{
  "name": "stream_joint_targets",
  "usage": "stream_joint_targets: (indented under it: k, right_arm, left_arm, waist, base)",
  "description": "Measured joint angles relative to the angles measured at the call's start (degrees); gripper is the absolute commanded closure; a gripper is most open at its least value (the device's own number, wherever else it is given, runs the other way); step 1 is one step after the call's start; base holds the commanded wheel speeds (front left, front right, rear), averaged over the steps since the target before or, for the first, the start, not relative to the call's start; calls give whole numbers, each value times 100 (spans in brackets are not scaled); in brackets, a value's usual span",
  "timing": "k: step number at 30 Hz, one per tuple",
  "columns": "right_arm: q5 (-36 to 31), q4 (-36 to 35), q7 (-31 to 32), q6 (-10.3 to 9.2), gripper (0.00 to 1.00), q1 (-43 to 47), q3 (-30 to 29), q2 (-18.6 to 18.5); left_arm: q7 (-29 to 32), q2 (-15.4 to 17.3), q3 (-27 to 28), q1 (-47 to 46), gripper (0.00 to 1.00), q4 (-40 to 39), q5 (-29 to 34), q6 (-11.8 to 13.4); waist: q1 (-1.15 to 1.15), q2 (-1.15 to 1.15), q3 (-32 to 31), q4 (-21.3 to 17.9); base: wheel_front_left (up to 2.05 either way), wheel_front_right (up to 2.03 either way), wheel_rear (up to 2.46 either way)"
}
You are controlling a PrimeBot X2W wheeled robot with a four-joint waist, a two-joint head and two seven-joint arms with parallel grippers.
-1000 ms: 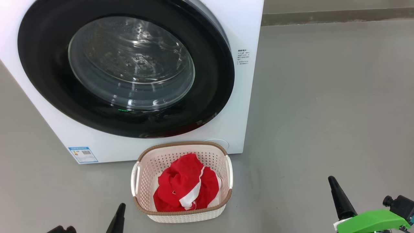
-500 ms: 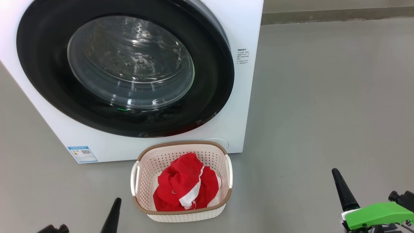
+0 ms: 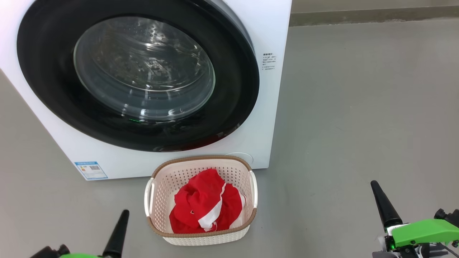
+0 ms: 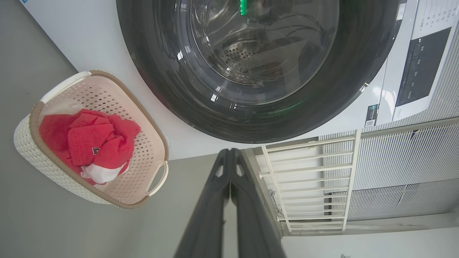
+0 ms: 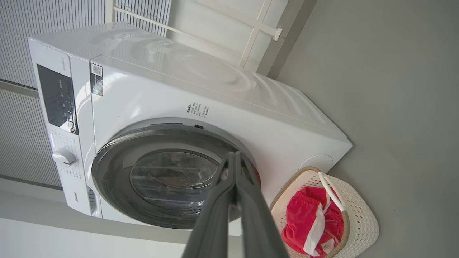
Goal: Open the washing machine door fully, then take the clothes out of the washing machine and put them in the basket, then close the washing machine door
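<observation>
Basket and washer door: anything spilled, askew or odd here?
Nothing stands out. The red, white-trimmed garment lies wholly inside the cream perforated plastic basket, which stands upright on the grey floor before the white washing machine. Its round black-rimmed glass door looks closed.

The washing machine is cropped by the top and left edges of the head view, and the upper arc of the washing machine door is lost with it. The small print beside the door and the blue label are too small to be read. The underside of the clothes is hidden by the near wall of the basket. The left pincer and right pincer are cut off at the bottom edge.
</observation>
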Motion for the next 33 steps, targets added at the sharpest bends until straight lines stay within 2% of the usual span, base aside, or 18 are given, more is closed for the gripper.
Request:
stream_joint_targets:
  k: [22,33]
  right_arm:
    - [1338,10,303,-2,100,-242,-170,-14]
    - [1363,10,318,-8,100,-300,-208,-13]
  left_arm:
    - [298,-138,422,-248,100,116,-1228,-342]
    - [330,-164,450,-261,100,124,-1266,-344]
  waist:
    - [0,0,28,-11]
    - [0,0,28,-11]
  base:
    - [0,0,0]
    - [0,0,0]
